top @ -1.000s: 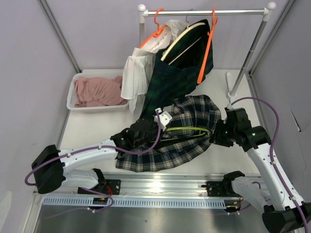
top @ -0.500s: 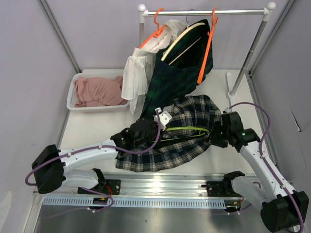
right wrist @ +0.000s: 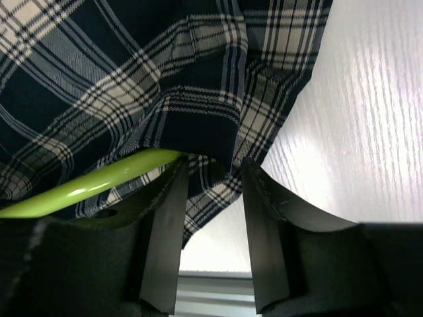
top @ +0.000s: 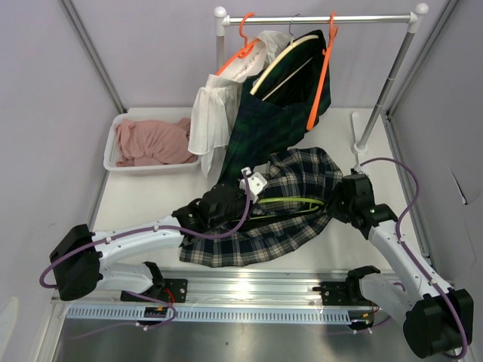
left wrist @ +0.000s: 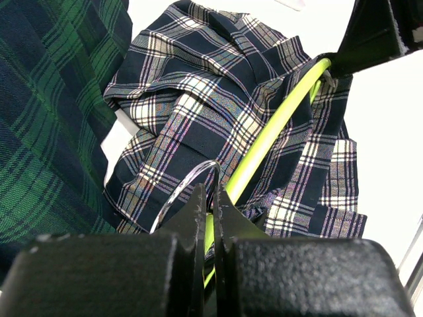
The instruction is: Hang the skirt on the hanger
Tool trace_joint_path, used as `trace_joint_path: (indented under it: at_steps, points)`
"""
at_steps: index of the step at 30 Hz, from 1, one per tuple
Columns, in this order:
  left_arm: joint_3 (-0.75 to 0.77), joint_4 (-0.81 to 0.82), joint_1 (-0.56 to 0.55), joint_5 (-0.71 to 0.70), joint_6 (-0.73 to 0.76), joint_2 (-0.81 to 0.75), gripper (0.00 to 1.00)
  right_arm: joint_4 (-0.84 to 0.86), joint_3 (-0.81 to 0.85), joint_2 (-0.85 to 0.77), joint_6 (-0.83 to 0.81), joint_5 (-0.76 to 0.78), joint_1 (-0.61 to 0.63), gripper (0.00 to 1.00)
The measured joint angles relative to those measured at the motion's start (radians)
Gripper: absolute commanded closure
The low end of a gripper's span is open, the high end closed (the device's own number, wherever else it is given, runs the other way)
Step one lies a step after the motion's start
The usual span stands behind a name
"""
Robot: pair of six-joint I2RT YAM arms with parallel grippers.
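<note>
- I see the skirt (top: 281, 215), a navy-and-white plaid, lying crumpled on the white table (top: 151, 197) between the two arms, near the table's front edge.
- A lime-green hanger (top: 296, 201) lies across the skirt. Its bar runs left to right, with folds of cloth over and around it.
- My left fingers (left wrist: 213, 195) are clenched together at the hanger's neck, where the silver wire hook curves up out of the green bar. I take it that they grip the hanger there.
- My right fingers (right wrist: 215, 170) are released, with a clear gap between them. They sit at the skirt's right edge, and a corner of the hem hangs into the gap. The right end of the green bar lies just beside one finger.
- In the right wrist view I cannot tell whether either finger is pressing on the cloth.
- Behind the skirt stands a clothes rail (top: 317, 18). It carries a dark green plaid garment (top: 272, 121) on a cream hanger and a white blouse (top: 211, 113) on an orange hanger (top: 321, 75). The green garment's lower edge reaches down to the table, just beside the skirt.
- At the back left of the table is a white basket (top: 112, 151) holding a pink garment (top: 155, 141), well apart from the skirt.
</note>
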Motion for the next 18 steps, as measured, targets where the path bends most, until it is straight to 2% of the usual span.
trace_joint_path:
  at_steps: [8,13,16,18]
  points:
    - [0.001,0.000,0.002,-0.001,0.000,0.000,1.00,0.068,-0.001,0.048,0.000,0.014,-0.002,0.70]
    - [0.002,-0.001,0.003,0.002,0.000,0.000,1.00,0.103,-0.023,0.064,-0.007,0.019,-0.002,0.92]
    - [0.002,-0.003,0.003,0.007,0.000,0.000,1.00,0.105,-0.027,0.069,-0.010,0.026,-0.002,1.00]
    - [0.003,-0.008,0.003,0.011,0.000,0.000,1.00,0.106,-0.027,0.069,-0.013,0.031,-0.001,1.00]
